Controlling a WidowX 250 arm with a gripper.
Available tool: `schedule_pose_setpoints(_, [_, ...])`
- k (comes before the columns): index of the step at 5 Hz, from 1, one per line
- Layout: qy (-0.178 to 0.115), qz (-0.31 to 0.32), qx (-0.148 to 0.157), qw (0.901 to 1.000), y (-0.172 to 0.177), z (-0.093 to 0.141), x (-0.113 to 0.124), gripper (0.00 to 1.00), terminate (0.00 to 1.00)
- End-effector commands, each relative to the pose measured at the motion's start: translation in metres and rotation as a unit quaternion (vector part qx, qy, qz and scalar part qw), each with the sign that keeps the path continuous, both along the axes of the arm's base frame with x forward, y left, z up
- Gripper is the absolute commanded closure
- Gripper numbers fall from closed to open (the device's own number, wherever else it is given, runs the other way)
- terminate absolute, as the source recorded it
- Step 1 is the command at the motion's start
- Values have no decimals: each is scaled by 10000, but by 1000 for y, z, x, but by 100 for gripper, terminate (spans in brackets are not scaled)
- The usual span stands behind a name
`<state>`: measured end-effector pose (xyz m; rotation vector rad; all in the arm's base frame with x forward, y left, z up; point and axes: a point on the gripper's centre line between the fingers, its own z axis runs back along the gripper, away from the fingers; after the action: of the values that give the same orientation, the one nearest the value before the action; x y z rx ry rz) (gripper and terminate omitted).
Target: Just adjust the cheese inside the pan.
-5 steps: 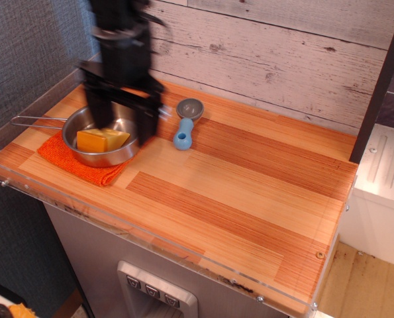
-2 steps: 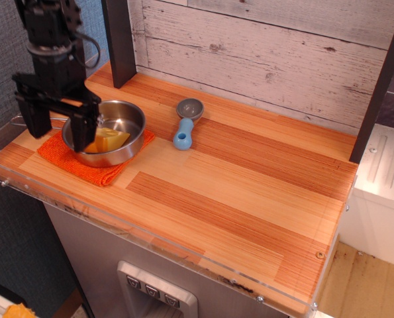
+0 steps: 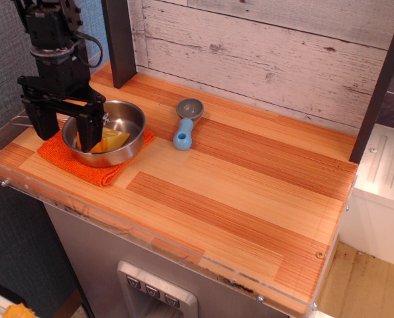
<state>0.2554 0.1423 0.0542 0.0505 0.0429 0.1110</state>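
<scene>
Nearest, along the front edge: a clear acrylic lip (image 3: 150, 242) bounding the striped wooden counter (image 3: 236, 199), with a grey panel of 3 buttons (image 3: 155, 291) below it.

Farther in, at the left: an orange cloth (image 3: 67, 159) lying flat under the pan (image 3: 120, 129), round and shiny, sitting on the cloth's far right part. Thin wire handle (image 3: 21, 121) running left from the pan, mostly hidden behind the gripper.

Inside the pan, in its front half: the cheese (image 3: 112, 140), yellow-orange, only its right part showing, the rest covered by the right finger.

Above the pan's left rim: the black gripper (image 3: 64, 129), spread wide, 2 fingers pointing down. Right finger (image 3: 87, 132) dipping inside the pan just in front of the cheese, contact impossible to tell; left finger outside the rim, over the cloth and handle. Nothing clamped between them.

Right of the pan, well apart: a small blue-handled scoop (image 3: 185, 122), metal bowl toward the far side.

Farthest: a whitewashed plank wall (image 3: 269, 53) and a dark upright post (image 3: 119, 40).
</scene>
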Motion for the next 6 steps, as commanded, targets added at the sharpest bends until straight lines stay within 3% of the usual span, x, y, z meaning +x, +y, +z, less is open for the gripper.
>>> schedule_pose_setpoints(1, [-560, -56, 120, 9983, -2, 39, 12, 0, 0])
schedule_pose_setpoints(3, [-316, -54, 359, 9988, -2, 16, 21, 0, 0])
schedule_pose_setpoints(6, [-95, 26, 420, 9991, -2, -11, 24, 0, 0])
